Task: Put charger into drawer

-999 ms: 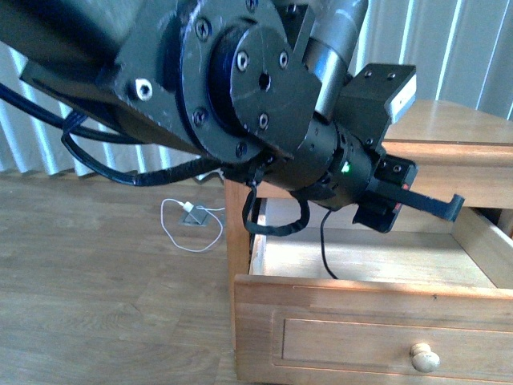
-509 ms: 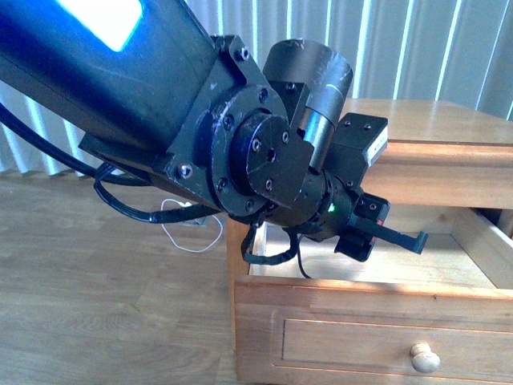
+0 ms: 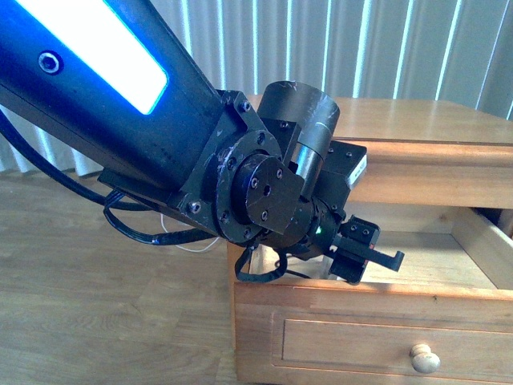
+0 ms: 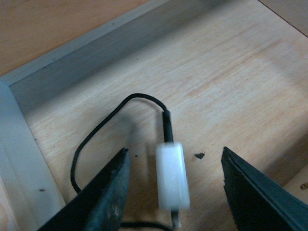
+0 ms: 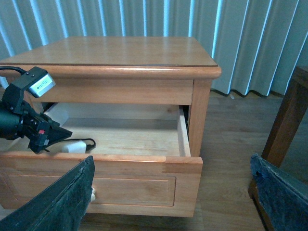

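The charger [image 4: 172,175], a small white block, lies on the pale floor of the open drawer [image 3: 377,321], and its thin black cable [image 4: 101,127] loops away beside it. My left gripper [image 4: 174,150] hangs open just above it, one finger on each side and neither touching. In the front view the left gripper [image 3: 377,261] sits low inside the drawer, behind the panel front with its round knob [image 3: 425,358]. The right wrist view shows the charger [image 5: 72,147] under the left gripper [image 5: 48,139]. My right gripper [image 5: 172,161] is open and empty, well in front of the drawer [image 5: 144,163].
The drawer belongs to a wooden nightstand with a flat top [image 3: 417,120], and vertical blinds [image 5: 144,19] hang behind it. A dark wooden furniture leg [image 5: 288,125] stands to the right of the nightstand. My left arm [image 3: 120,104] fills much of the front view.
My left arm has come down and its gripper has dropped into the drawer. The black cable that hung under the gripper no longer hangs there.
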Motion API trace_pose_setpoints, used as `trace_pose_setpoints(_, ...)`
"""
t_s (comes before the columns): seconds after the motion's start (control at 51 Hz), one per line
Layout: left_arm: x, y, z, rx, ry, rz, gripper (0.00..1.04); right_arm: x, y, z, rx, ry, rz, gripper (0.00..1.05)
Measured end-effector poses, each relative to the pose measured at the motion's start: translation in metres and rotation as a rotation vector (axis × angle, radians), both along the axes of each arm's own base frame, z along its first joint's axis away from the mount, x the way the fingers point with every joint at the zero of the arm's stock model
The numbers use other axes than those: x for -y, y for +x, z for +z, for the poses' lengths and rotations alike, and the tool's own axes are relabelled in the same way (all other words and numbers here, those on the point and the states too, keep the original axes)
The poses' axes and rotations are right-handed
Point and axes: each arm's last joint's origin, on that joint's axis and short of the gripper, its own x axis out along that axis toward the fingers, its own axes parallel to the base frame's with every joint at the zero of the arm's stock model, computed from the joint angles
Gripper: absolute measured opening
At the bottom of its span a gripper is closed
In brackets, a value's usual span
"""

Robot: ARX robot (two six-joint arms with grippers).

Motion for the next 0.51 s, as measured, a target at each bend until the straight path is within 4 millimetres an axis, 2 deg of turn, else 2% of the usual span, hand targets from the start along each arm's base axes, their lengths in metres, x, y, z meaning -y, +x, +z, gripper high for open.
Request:
trace_pose_setpoints(0.294,-0.009,-0.003,0.007,0.047,0.007,0.063,1.00,0.000,0.000,0.000,0.000,0.000,0.000,0.96)
trace_pose_setpoints(0.411,-0.016,-0.010,0.020,0.083,-0.005,0.079,0.98,0.000,0.000,0.000,0.000,0.000,0.000,0.96)
trace_pose_setpoints(0.509,-0.024,-0.020,0.040,0.135,-0.020,0.103,0.99,0.000,0.000,0.000,0.000,0.000,0.000,0.96)
